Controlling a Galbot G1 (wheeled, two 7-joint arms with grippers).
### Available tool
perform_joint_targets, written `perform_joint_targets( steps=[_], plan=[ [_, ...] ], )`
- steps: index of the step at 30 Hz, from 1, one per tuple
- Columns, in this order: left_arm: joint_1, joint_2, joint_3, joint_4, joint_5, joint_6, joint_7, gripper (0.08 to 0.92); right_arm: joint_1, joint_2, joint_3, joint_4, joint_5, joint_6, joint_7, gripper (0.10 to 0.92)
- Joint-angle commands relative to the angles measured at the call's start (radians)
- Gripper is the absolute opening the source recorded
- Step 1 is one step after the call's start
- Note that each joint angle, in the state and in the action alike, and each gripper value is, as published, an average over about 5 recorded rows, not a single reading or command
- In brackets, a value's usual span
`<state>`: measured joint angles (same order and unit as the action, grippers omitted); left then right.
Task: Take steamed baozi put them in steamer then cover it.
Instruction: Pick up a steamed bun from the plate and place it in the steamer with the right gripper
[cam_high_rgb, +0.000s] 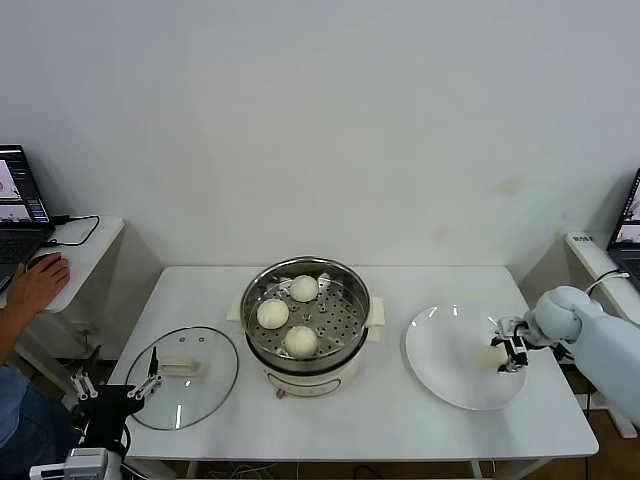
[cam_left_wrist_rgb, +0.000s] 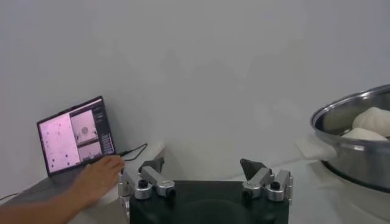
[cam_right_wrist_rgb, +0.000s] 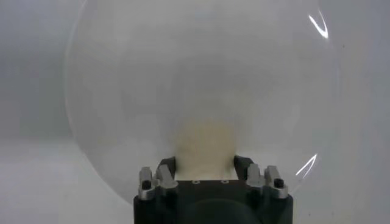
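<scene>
Three steamed baozi (cam_high_rgb: 288, 315) already sit in the steamer (cam_high_rgb: 305, 325); my right gripper (cam_high_rgb: 508, 352) straddles the fourth on the white plate (cam_high_rgb: 440, 370) beside it, my left gripper (cam_high_rgb: 112, 385) waits wide open near the cover (cam_high_rgb: 185, 378).

Four small round cream-white dough buns show in all: three lie on the perforated tray inside the one round shiny steel steamer pot (cam_high_rgb: 352, 296), at the back (cam_high_rgb: 304, 288), at the left (cam_high_rgb: 272, 313) and at the front (cam_high_rgb: 300, 341), and the fourth (cam_high_rgb: 492, 355) lies on the single flat white plate (cam_high_rgb: 445, 350). There is one round clear glass lid (cam_high_rgb: 205, 380) with a cream handle, and one white table (cam_high_rgb: 390, 425) bearing all of it. Two grippers are in view, the left gripper (cam_high_rgb: 113, 382) and the right gripper (cam_high_rgb: 511, 345), along with two open laptops, one at the left edge (cam_high_rgb: 20, 205) and one at the right edge (cam_high_rgb: 630, 220), and one bare human hand (cam_high_rgb: 38, 283).
</scene>
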<state>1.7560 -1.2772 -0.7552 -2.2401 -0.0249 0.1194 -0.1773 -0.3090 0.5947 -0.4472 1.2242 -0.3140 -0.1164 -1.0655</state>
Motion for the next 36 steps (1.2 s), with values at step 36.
perform_joint_targets(
  steps=[36],
  plan=[
    [-0.019, -0.003, 0.011, -0.03, 0.003, -0.006, -0.003, 0.823, 0.928, 0.332, -0.771, 0.369, 0.793, -0.489, 0.174, 0.56]
  ],
)
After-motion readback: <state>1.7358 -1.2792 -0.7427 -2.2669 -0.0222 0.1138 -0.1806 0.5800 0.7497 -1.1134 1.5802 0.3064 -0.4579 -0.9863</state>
